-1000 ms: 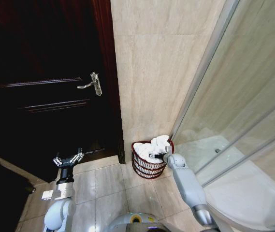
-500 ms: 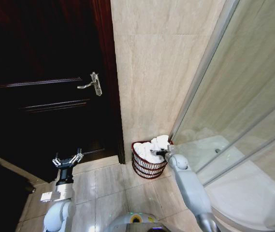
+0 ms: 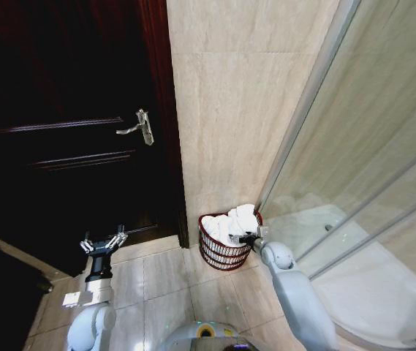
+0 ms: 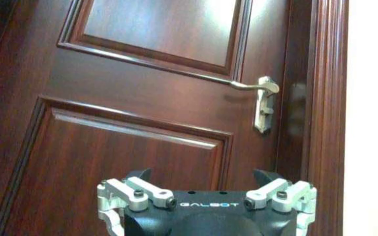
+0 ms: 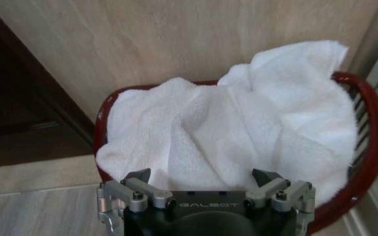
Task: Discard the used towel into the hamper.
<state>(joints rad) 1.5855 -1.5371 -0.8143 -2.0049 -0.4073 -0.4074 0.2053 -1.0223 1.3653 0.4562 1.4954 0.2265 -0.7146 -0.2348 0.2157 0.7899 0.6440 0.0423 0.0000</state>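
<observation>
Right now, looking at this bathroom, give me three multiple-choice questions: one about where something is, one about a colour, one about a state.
1. Where does the round reddish-brown openwork hamper stand?
A. On the floor by the tiled wall, between the door and the glass shower screen
B. Inside the shower
C. In front of the door handle

2. What colour is the crumpled towel in the hamper?
A. Blue
B. White
C. Grey

3. How is the right end effector?
A. Shut on the towel
B. Open, beside the hamper's rim
C. Shut on the door handle

Answers: 1 A, the head view shows it there. 2 B, the right wrist view shows white cloth. 3 B, its fingers are spread, holding nothing.
</observation>
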